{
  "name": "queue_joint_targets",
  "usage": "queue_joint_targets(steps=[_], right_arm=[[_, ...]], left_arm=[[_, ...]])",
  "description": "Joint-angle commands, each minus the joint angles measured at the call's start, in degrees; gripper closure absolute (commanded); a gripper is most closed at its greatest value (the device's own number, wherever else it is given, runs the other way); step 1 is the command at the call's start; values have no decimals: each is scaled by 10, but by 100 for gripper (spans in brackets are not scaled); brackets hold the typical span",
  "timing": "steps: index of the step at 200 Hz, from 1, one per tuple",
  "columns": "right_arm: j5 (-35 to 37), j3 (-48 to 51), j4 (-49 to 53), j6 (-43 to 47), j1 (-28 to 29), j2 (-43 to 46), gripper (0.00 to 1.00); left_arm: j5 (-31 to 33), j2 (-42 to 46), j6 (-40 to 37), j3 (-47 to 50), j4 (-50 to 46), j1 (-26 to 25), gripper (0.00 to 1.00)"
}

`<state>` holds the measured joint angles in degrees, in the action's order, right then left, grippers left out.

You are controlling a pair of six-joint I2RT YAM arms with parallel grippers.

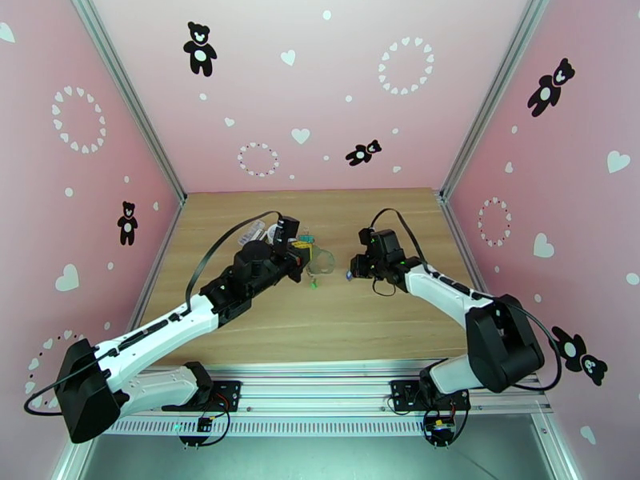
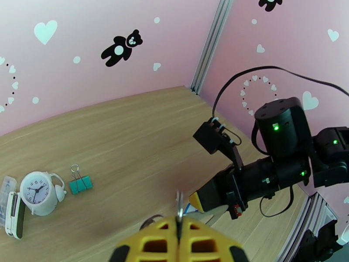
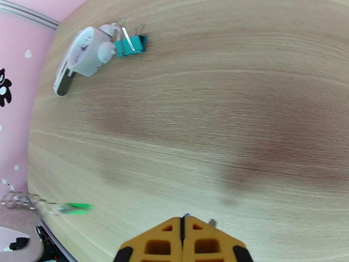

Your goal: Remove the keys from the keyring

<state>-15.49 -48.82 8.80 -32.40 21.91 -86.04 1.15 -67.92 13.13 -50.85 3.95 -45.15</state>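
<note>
Keyring (image 1: 322, 262) is sitting near the middle of the table (image 1: 384, 330), its grey strap loop showing just beside the left gripper (image 2: 179, 220). That gripper's yellow fingers (image 2: 152, 241) are pressing fully together, and a thin upright sliver of the keyring's metal is sticking up from the seam between them, so the left gripper is pinching the keyring by its metal end. The top view is not making clear whether the loop is resting on the wood or is lifted off it.

A short silvery chain (image 3: 26, 201) is running from the keyring to the green key (image 3: 77, 208), which is appearing blurred in the right wrist view and is lying just on the near side of the grey loop in the top view.

The blue key (image 1: 350, 275) is sitting a little apart from the loop, right at the tip of the right gripper (image 3: 182, 220). The right fingers (image 3: 205, 245) are also closing flat against each other, with a tiny speck of blue peeking out at their tips, so they seem to be nipping the blue key. Whether that key is joined to the ring is too small to tell.

The two grippers are facing each other across the keyring, tips close together.

Farther off, toward the back left of the table, a round white clock (image 2: 39, 193) is standing just beside a teal binder clip (image 2: 80, 183), both well apart from the keyring.
</note>
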Motion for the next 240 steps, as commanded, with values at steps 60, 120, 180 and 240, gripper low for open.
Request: queue_joint_targets(steps=[60, 120, 180, 240], right_arm=[[-22, 0, -5, 38, -22, -27, 64], [-64, 72, -118, 79, -22, 89, 54], [-155, 229, -394, 142, -3, 243, 39], [-165, 216, -423, 207, 51, 308, 32]], left_arm=[[14, 6, 41, -74, -46, 2, 100], [26, -63, 106, -264, -184, 6, 100], [30, -100, 132, -394, -247, 10, 100], [-60, -100, 120, -436, -249, 16, 100]])
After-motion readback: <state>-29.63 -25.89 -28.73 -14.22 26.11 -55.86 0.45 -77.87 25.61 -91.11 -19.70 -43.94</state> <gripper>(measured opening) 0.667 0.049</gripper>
